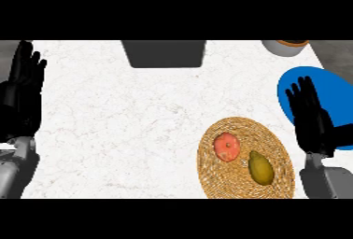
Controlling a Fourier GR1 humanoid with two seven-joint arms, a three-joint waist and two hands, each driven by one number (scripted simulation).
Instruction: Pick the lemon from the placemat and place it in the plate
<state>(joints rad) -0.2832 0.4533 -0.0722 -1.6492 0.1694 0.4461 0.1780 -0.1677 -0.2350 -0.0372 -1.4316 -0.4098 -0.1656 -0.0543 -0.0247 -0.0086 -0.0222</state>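
Observation:
A round woven placemat point(221, 184) lies at the counter's lower right. On it rest a yellow-olive lemon point(260, 168) and, to its left, a reddish-orange fruit point(227, 146). A blue plate point(334, 88) sits at the right edge, partly behind my right hand point(314, 122). That hand is open, fingers straight and pointing up, just right of the placemat and apart from the lemon. My left hand point(19, 88) rests open at the far left edge.
A dark grey box point(165, 52) stands at the top centre of the white marble counter point(117, 121). A grey pot with an orange-brown rim point(285, 45) sits at the top right corner.

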